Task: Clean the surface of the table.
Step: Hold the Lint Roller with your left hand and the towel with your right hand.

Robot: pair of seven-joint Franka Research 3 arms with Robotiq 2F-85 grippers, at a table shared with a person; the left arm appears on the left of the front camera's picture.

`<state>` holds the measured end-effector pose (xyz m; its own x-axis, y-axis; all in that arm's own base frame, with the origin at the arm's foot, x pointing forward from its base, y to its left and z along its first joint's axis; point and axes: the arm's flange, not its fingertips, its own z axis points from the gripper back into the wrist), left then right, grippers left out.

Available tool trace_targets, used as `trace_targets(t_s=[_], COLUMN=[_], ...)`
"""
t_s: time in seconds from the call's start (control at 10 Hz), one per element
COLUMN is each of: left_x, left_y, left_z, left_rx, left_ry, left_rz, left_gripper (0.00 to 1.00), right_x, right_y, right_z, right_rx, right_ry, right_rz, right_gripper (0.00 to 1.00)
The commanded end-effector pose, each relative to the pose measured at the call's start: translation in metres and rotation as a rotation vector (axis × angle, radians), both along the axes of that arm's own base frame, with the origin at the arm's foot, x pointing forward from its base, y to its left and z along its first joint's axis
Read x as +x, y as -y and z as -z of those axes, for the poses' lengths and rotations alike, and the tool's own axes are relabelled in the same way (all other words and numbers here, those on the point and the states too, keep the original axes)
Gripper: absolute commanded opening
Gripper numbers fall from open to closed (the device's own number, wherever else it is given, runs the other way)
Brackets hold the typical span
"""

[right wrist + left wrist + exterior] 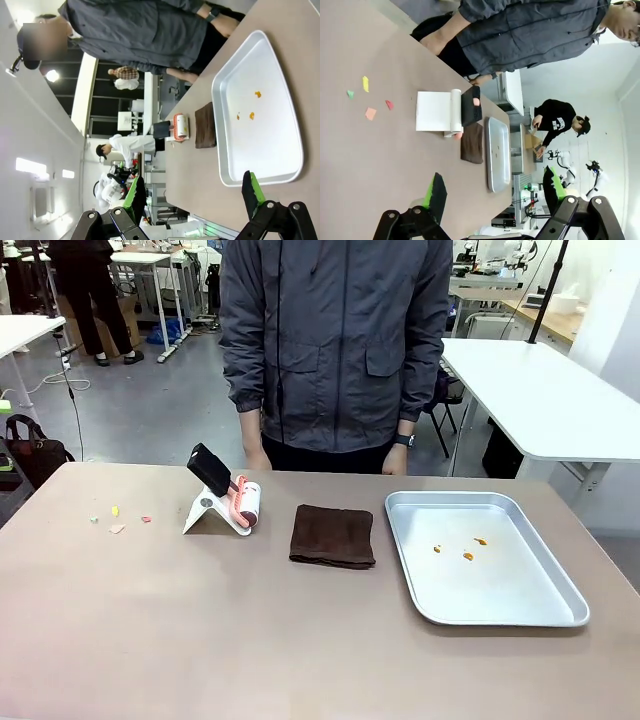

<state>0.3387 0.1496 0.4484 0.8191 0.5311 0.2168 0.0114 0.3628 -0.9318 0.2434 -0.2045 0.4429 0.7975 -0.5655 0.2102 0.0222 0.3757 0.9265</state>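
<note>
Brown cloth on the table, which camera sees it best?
The front view: the brown cloth sits mid-picture, whole and seen from above. The left wrist view shows it sideways and squashed thin; the right wrist view shows it sideways, small and far.

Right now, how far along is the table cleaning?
Nothing looks done: coloured scraps lie on the table, orange bits in the tray. Nothing is in hand: left gripper and right gripper are open and empty; the lint roller rests on its stand, the brown cloth lies folded. All the cleaning is left.
</note>
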Motion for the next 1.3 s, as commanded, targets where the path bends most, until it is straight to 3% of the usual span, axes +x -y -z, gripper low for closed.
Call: trace_targets(t_s=[0.0,0.3,0.4,0.6,0.8,1.0,1.2], left_x=[-0.003,-0.003,-0.001,0.025,0.062,0.098,0.124], left_y=[0.003,0.003,0.005,0.018,0.036,0.081,0.124], left_z=[-0.005,-0.005,-0.004,-0.036,-0.062,-0.072,-0.065], left_rx=[-0.014,-0.014,-0.016,0.154,0.272,0.377,0.452], left_ry=[0.024,0.024,0.01,0.006,-0.078,-0.156,-0.229], left_rz=[0.035,0.035,0.03,0.156,0.214,0.294,0.347], left_gripper=[1.0,1.0,1.0,1.0,1.0,1.0,1.0], right_x=[0.0,0.002,0.005,0.03,0.069,0.117,0.153], right_y=[-0.004,-0.006,-0.025,-0.08,-0.137,-0.208,-0.28], right_z=[-0.011,-0.006,-0.014,-0.046,-0.077,-0.087,-0.079], right_rx=[0.013,-0.005,-0.14,-0.383,-0.48,-0.562,-0.565], right_ry=[0.022,0.008,0.026,0.046,0.107,0.025,-0.054], right_rz=[-0.003,-0.013,-0.046,-0.131,-0.265,-0.375,-0.382], right_gripper=[1.0,1.0,1.0,1.0,1.0,1.0,1.0])
